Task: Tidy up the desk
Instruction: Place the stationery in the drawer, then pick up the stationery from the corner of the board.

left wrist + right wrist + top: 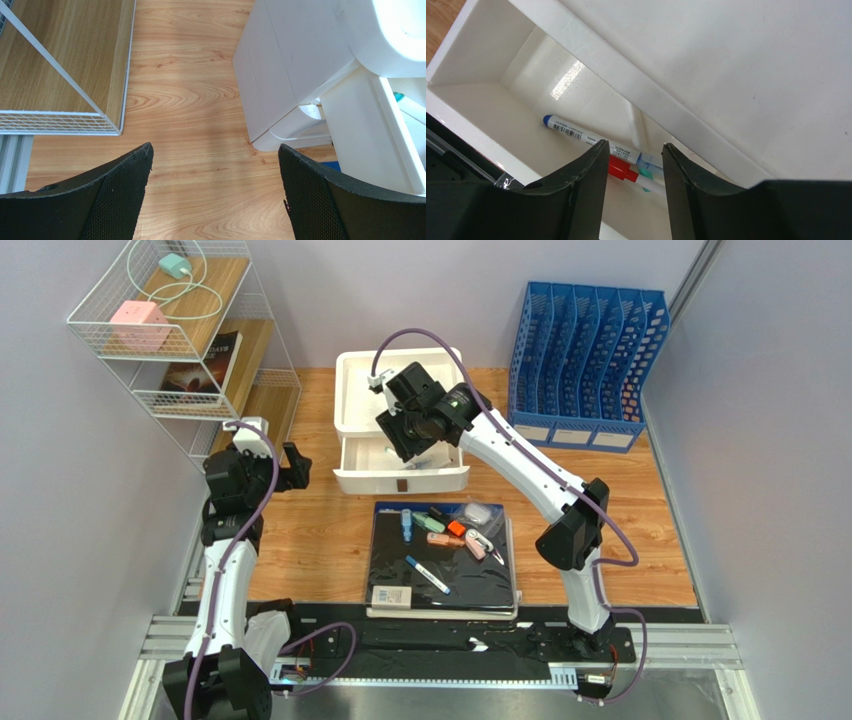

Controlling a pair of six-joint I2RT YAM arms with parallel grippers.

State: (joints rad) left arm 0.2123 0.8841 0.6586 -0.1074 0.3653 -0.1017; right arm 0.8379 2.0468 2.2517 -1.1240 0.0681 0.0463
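The desk (310, 530) is a light wood tabletop; its grain fills the left wrist view (200, 100). A white drawer unit (350, 400) stands at the back with its drawer (360, 468) pulled out. My right gripper (405, 445) hangs over the open drawer (486, 105), open and empty (632, 155). Below it in the drawer lie a blue-capped marker (576, 132), a red-capped pen (618, 169) and a green-tipped pen (646, 173). My left gripper (297, 465) is open and empty above bare wood (215, 165), left of the drawer unit (290, 65).
A black pad (440, 590) at the front holds a blue marker (427, 574), a white eraser (391, 596), highlighters and several small items. A white wire shelf (170, 330) stands back left (65, 120). A blue file holder (585, 365) stands back right.
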